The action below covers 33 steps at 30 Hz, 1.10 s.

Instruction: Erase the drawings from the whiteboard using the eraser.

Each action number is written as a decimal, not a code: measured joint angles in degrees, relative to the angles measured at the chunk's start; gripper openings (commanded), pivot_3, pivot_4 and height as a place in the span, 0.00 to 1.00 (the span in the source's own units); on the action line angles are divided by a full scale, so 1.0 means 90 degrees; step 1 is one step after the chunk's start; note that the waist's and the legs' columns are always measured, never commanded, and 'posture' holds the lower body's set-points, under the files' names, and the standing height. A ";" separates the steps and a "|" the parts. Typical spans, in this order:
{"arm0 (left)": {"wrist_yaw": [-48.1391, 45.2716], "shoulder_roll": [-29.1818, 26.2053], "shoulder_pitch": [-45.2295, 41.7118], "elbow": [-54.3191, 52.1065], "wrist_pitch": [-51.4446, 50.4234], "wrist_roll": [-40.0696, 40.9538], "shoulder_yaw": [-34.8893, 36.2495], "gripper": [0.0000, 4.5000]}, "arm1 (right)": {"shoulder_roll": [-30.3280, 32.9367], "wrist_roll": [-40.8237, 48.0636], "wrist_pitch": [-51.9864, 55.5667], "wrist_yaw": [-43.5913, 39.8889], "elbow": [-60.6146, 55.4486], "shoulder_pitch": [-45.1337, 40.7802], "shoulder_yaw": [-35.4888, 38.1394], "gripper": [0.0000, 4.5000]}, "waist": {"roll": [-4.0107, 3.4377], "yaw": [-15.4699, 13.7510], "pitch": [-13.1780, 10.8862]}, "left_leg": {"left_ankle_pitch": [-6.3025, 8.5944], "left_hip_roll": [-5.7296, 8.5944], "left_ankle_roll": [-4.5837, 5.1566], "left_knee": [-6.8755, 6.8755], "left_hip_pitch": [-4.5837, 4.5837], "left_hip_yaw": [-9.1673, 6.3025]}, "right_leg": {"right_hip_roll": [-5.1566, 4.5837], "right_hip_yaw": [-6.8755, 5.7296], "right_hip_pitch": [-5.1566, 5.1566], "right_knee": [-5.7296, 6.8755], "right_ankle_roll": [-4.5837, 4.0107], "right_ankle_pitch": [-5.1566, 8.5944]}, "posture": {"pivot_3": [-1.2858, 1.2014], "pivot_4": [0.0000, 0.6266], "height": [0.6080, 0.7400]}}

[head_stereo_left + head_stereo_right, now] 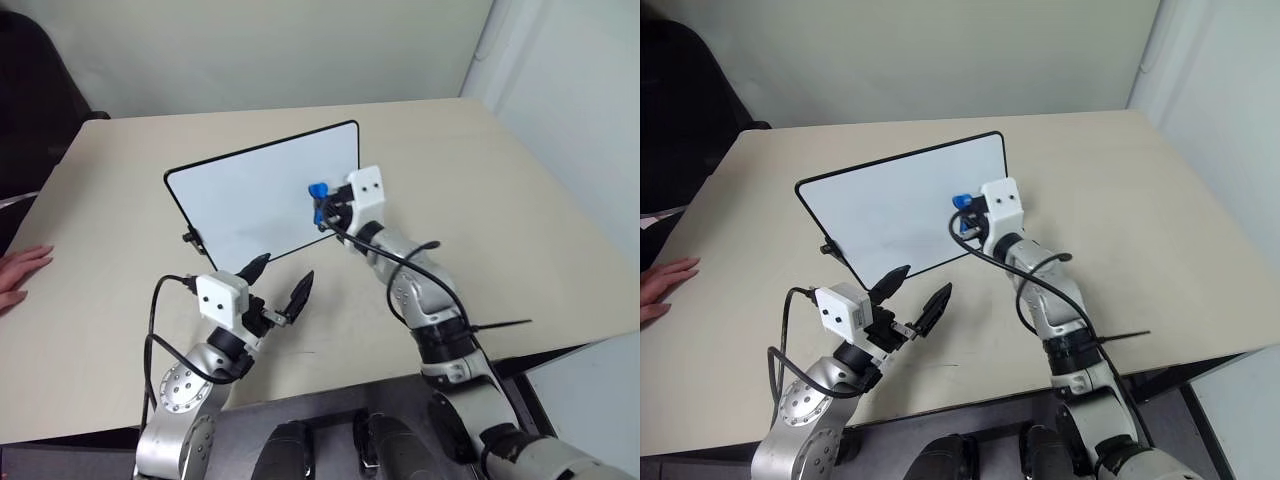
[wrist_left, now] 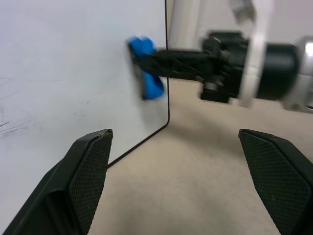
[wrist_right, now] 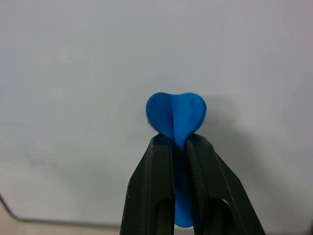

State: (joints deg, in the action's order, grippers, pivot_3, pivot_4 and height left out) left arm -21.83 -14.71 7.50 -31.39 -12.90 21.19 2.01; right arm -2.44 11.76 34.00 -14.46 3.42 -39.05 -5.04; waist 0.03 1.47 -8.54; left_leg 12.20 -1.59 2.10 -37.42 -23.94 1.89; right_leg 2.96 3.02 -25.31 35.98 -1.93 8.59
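The right gripper (image 1: 322,205) has its jaws pinching the small bright blue bone-shaped eraser (image 1: 317,191), held against the white face of the black-framed rectangular whiteboard (image 1: 250,200) near its right edge. The board stands tilted on the beige tabletop (image 1: 520,200). The left gripper (image 1: 280,285) hangs just before the board's lower edge, jaws spread, holding nothing.
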 measured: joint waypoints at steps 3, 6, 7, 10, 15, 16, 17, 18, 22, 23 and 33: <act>-0.0005 0.0004 -0.0014 -0.0007 0.0000 0.0005 -0.0013 1.00 | 0.0628 0.0255 0.1646 0.0045 -0.1354 0.0303 0.0102 0.03 | 0.0000 -0.0008 0.0000 | 0.0011 0.0000 0.0013 -0.0026 -0.0002 0.0002 | 0.0000 -0.0001 0.0013 -0.0001 0.0028 0.0014 | 0.52 0.24 1.00; -0.0007 0.0006 -0.0021 -0.0006 0.0000 0.0007 -0.0020 1.00 | 0.1571 0.0311 0.3276 0.0047 -0.2500 0.0322 0.0150 0.03 | 0.0000 -0.0005 0.0000 | 0.0020 -0.0001 0.0029 -0.0056 0.0006 0.0004 | 0.0000 -0.0001 0.0036 -0.0002 0.0052 0.0021 | 0.52 0.24 1.00; -0.0007 0.0008 -0.0023 -0.0006 0.0000 0.0007 -0.0025 1.00 | 0.1838 0.0353 0.3804 0.0042 -0.2759 0.0322 0.0190 0.03 | 0.0000 -0.0004 0.0000 | 0.0021 -0.0001 0.0031 -0.0060 0.0014 0.0004 | 0.0000 0.0000 0.0047 -0.0002 0.0054 0.0021 | 0.52 0.24 1.00; -0.0012 0.0027 -0.0052 0.0004 0.0000 0.0007 -0.0058 1.00 | 0.2306 0.0680 0.5400 -0.0146 -0.3157 0.0315 0.0393 0.03 | 0.0001 -0.0002 0.0000 | 0.0020 0.0000 0.0032 -0.0060 0.0040 0.0009 | 0.0000 0.0005 0.0070 -0.0006 0.0060 0.0024 | 0.52 0.24 1.00; -0.0021 0.0058 -0.0159 0.0071 0.0002 0.0001 -0.0114 1.00 | 0.2791 0.1132 0.6418 -0.0467 -0.3181 0.0377 0.0736 0.03 | 0.0001 -0.0008 0.0000 | 0.0016 0.0000 0.0030 -0.0060 0.0050 0.0011 | 0.0000 0.0006 0.0076 -0.0006 0.0062 0.0025 | 0.52 0.24 1.00; -0.0024 0.0074 -0.0178 0.0103 0.0005 -0.0001 -0.0123 1.00 | 0.2794 0.1179 0.6451 -0.0479 -0.3124 0.0429 0.0826 0.10 | 0.0001 -0.0008 0.0000 | 0.0016 0.0000 0.0029 -0.0060 0.0054 0.0010 | 0.0000 0.0006 0.0080 -0.0006 0.0062 0.0025 | 0.52 0.24 1.00; -0.0027 0.0086 -0.0193 0.0135 0.0008 -0.0004 -0.0138 1.00 | 0.2791 0.1196 0.6453 -0.0483 -0.3058 0.0466 0.0877 0.17 | 0.0000 -0.0008 0.0000 | 0.0016 0.0000 0.0030 -0.0060 0.0055 0.0011 | 0.0001 0.0007 0.0079 -0.0006 0.0062 0.0025 | 0.52 0.24 1.00; -0.0030 0.0104 -0.0206 0.0165 0.0011 -0.0008 -0.0155 1.00 | 0.2787 0.1212 0.6454 -0.0483 -0.2989 0.0492 0.0927 0.22 | 0.0000 -0.0008 0.0000 | 0.0016 0.0000 0.0030 -0.0060 0.0055 0.0011 | 0.0001 0.0008 0.0079 -0.0006 0.0062 0.0025 | 0.52 0.24 1.00; -0.0034 0.0164 -0.0294 0.0275 0.0031 -0.0027 -0.0245 1.00 | 0.2775 0.1222 0.6452 -0.0480 -0.2935 0.0522 0.0974 0.53 | 0.0000 -0.0012 0.0000 | 0.0017 0.0000 0.0028 -0.0057 0.0055 0.0011 | 0.0001 0.0008 0.0077 -0.0006 0.0063 0.0025 | 0.52 0.24 1.00; -0.0034 0.0172 -0.0315 0.0286 0.0040 -0.0031 -0.0257 1.00 | 0.2781 0.1219 0.6442 -0.0476 -0.2938 0.0548 0.0974 0.61 | 0.0000 -0.0016 0.0000 | 0.0019 0.0000 0.0027 -0.0057 0.0055 0.0011 | 0.0001 0.0008 0.0077 -0.0006 0.0064 0.0025 | 0.52 0.24 1.00; -0.0042 0.0272 -0.0529 0.0627 0.0222 -0.0112 -0.0389 1.00 | 0.2853 0.1306 0.4363 -0.0685 -0.3764 0.1638 0.1769 0.76 | -0.0002 -0.0085 -0.0001 | 0.0065 0.0000 0.0045 -0.0058 0.0048 0.0014 | 0.0001 0.0010 0.0078 -0.0010 0.0099 0.0052 | 0.52 0.24 1.00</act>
State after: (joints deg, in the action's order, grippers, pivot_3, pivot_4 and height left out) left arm -22.21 -12.26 2.74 -25.75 -10.90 20.18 -1.50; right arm 23.24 23.51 73.26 -20.62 -30.45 -24.30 10.89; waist 0.01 0.71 -8.55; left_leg 12.78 -1.59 2.50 -37.94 -23.50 2.02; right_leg 2.96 3.11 -24.61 35.90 -1.05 9.06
